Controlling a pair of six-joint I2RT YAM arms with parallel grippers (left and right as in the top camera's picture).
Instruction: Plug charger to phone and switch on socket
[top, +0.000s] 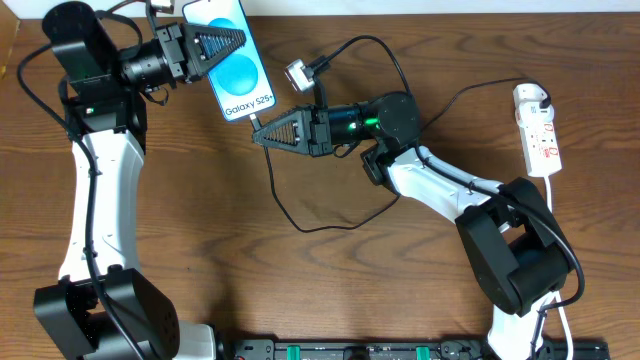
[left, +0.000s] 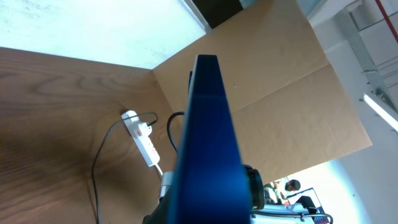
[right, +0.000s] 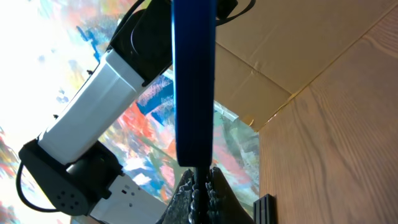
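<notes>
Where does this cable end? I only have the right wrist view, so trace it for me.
Observer: From the right pincer the charger loops over the table, passes behind the right arm, and appears to end in the white adapter seated in the socket at the table's right edge.
Operator: Now report how the phone is held.
Observer: The left pincer is shut across the far end of the phone, one finger lying over the screen.
</notes>
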